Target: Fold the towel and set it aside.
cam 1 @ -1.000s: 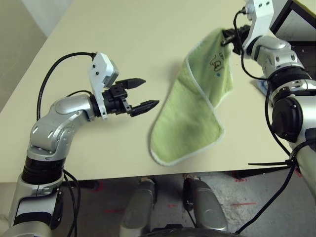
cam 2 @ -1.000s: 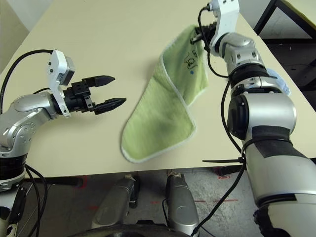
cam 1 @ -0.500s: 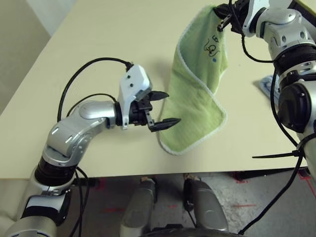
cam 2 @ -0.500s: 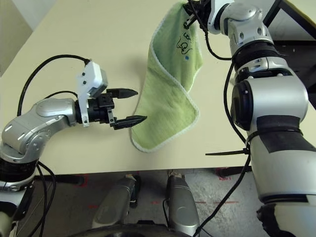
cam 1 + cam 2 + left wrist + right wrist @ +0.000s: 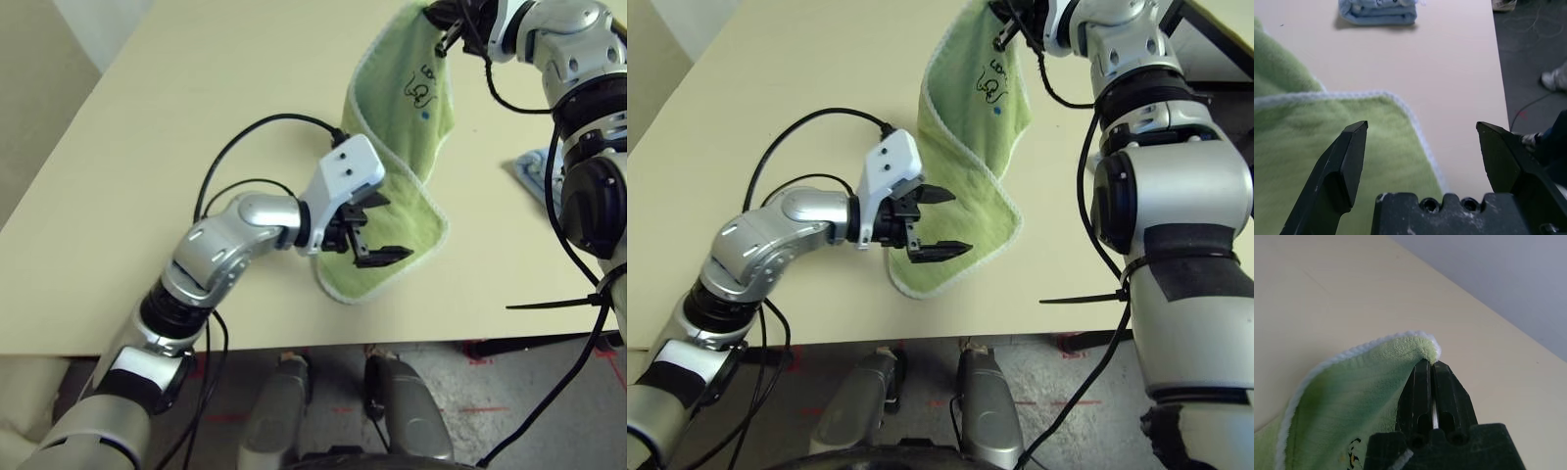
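The light green towel [image 5: 392, 147], white-edged with a small dark motif, hangs from its far corner and trails down onto the cream table [image 5: 196, 117], its lower end lying folded near the front edge. My right gripper [image 5: 1431, 369] is shut on that raised corner [image 5: 446, 20]. My left gripper [image 5: 377, 230] hovers open just over the towel's lower end, its black fingers [image 5: 1347, 166] spread to either side of the white-edged rounded corner [image 5: 1327, 127].
A smaller light blue folded towel [image 5: 1377, 11] lies at the table's right edge [image 5: 534, 171]. The table's front edge [image 5: 294, 338] runs close below the green towel. A person's shoe [image 5: 1555, 78] shows on the floor beyond the table.
My left arm has swung right, bringing its open gripper from the bare table to over the towel's lower end. The right gripper first lifted the held corner, then stayed about level.
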Robot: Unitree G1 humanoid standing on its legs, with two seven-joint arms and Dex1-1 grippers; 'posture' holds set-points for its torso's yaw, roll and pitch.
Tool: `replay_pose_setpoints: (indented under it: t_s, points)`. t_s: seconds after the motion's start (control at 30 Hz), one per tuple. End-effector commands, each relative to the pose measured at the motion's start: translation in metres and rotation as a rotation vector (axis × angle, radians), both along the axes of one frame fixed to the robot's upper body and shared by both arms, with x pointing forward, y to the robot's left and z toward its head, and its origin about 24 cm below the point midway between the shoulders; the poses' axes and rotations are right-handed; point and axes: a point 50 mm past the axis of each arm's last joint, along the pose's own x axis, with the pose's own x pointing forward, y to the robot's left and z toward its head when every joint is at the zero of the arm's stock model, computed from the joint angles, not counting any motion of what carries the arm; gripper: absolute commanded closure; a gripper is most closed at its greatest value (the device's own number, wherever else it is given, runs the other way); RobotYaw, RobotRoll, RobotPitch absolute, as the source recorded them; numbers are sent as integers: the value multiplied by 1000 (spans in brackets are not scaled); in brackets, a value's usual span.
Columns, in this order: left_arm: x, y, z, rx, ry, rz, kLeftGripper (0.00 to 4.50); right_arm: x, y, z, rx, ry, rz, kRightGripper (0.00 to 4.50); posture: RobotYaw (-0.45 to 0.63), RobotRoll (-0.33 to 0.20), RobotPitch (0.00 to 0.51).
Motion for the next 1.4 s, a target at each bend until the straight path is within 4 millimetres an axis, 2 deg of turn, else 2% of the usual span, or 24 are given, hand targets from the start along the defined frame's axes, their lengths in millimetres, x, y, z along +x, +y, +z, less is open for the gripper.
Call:
replay_pose_setpoints:
  t_s: [0.03,0.27,0.43,0.73,0.97,1.07,1.23,1.4]
  points:
    - [4,-16,-14,50,17,6,0,-3,4,13,-19,-34,15,4479,137,0,97]
    - [14,-42,-31,137,-17,13,0,-3,2,13,-19,-34,0,4479,130,0,95]
    - [30,-63,-42,175,-41,72,0,-2,1,13,-14,-34,-7,4479,117,0,96]
    - [39,-77,-68,250,-72,118,0,-2,0,11,-4,-33,-14,4479,90,0,96]
    - [35,-84,-82,263,-53,96,0,-2,-5,10,-4,-30,-28,4479,81,0,91]
    - [34,-86,-89,275,-33,101,600,-2,-5,9,-4,-29,-30,4500,78,0,88]
    - [36,-80,-97,300,-21,115,2549,-2,-7,8,-4,-27,-36,4500,80,0,84]
    - [44,-62,-90,290,-24,167,4452,-2,-9,6,-4,-21,-42,4500,97,0,83]
